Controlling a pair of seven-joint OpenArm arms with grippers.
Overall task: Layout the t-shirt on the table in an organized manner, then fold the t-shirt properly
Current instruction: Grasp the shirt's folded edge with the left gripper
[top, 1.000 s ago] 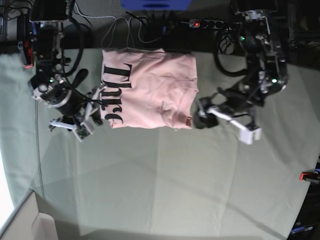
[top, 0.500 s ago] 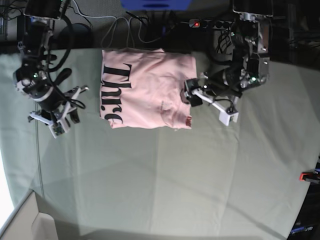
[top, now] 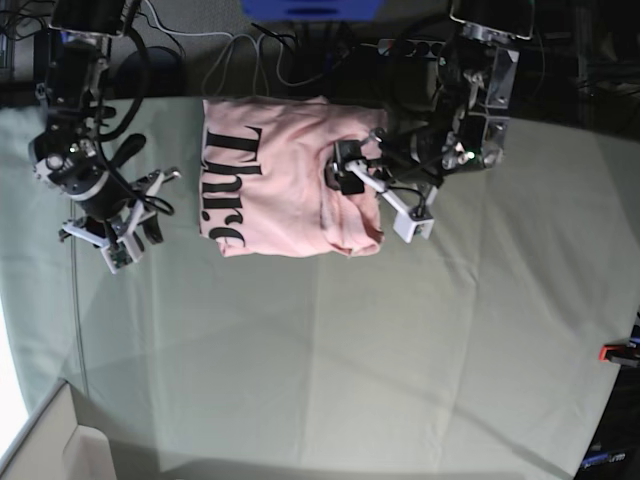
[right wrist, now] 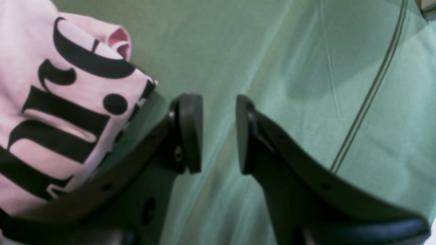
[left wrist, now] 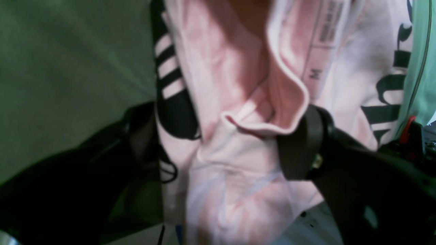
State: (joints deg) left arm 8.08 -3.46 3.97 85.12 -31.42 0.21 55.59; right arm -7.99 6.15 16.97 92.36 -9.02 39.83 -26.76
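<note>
t-shirt (left wrist: 238, 163) tag reads "M" | my left gripper (left wrist: 224, 143) wide, straddling its hem | right gripper (right wrist: 219, 134) narrow gap, empty, beside shirt

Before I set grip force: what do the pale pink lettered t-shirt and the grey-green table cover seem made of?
The pale pink t-shirt looks like soft matte knit, likely cotton: it rolls and bunches at its hem, with flat black print. The grey-green table cover looks like thin woven cloth with a slight sheen, holding long creases.
</note>
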